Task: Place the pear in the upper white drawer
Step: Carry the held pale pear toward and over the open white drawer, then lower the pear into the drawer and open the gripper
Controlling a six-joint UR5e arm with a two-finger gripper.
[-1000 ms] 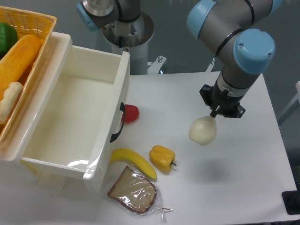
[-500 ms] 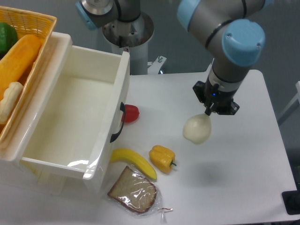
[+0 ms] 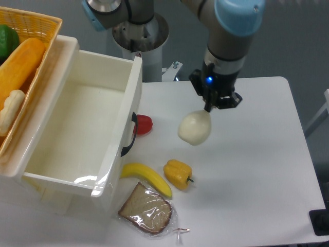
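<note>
Upper white drawer (image 3: 77, 134) pulled open, nothing visible inside, waiting. Gripper (image 3: 207, 109) above the bench (image 3: 257, 175), fingers pinched on the pear (image 3: 195, 128) at its top. Pear airborne, right of the drawer. Grasp and lift done; carry over and release left.

The arm (image 3: 226, 31) is built of smooth grey tubular segments, each joint closed by a rounded light-blue cap (image 3: 235, 10). The same grey and blue show on the joint (image 3: 105, 10) above the base. The base is a pale grey round pedestal (image 3: 141, 38) with a darker, shiny recess in its top, standing just behind the desk (image 3: 247, 170). Below the wrist segment sits a black gripper (image 3: 208, 109), compact and blocky with angular edges; a small blue light (image 3: 208, 80) glows on its body. The jaws are black and short, too small to make out in detail.
</note>
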